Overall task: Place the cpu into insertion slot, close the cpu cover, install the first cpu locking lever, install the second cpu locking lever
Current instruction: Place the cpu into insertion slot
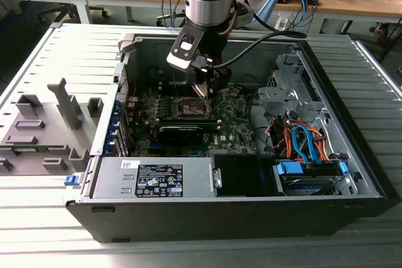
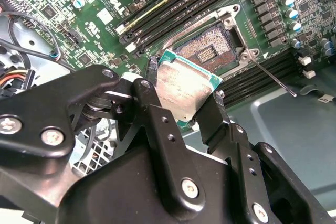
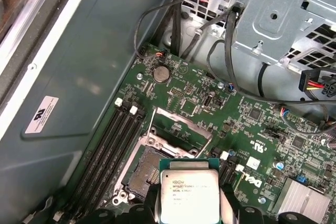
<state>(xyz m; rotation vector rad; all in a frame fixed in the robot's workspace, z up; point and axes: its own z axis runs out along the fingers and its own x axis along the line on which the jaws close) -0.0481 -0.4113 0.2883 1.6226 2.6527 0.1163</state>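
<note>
Cpu (image 2: 181, 85) in claw (image 2: 184, 98), aslant over edge of open insertion slot (image 2: 207, 53)

cpu (image 3: 188, 195) cut off by frame, insertion slot (image 3: 144, 169) partly behind it

Silvery cpu (image 2: 184, 90) (green-edged) aloft, just over the open insertion slot (image 2: 207, 53)

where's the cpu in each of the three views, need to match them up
exterior view: too small to tell apart; look at the tip of the gripper, over the motherboard.
second wrist view: the cpu is tilted, clamped between the black fingers, close to the socket.
first wrist view: the cpu is held between the fingers, beside the socket.
shared landmark: the insertion slot, uncovered.
</note>
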